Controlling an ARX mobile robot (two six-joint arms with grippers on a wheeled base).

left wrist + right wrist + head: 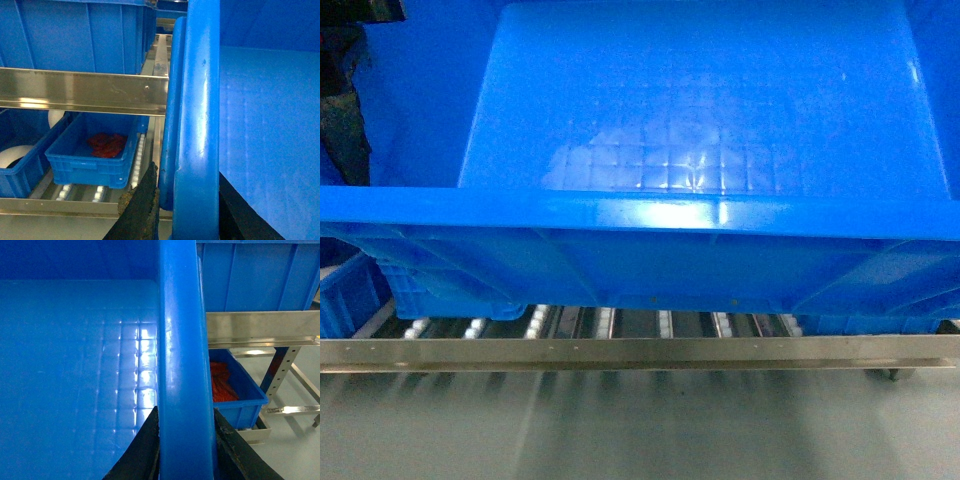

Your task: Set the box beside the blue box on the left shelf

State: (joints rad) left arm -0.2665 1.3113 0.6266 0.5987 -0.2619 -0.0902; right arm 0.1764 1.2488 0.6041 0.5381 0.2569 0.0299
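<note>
The box [700,120], a large blue crate with a grid-embossed floor, fills the head view and is held up over the left shelf's white rollers [610,322]. My left gripper [192,200] is shut on the box's left rim [200,100], one black finger [145,200] outside the wall and one inside. The right gripper [186,440] is shut on the opposite rim [180,340] in the same way. A smaller blue box [95,160] holding red items sits on the rollers to the left; its corner shows in the head view [350,295].
A steel front rail [640,352] runs across below the box. An upper steel beam [80,92] carries more blue crates [75,35]. A blue bin with a white roll [20,170] sits far left. A blue bin of orange-red items [235,390] sits right.
</note>
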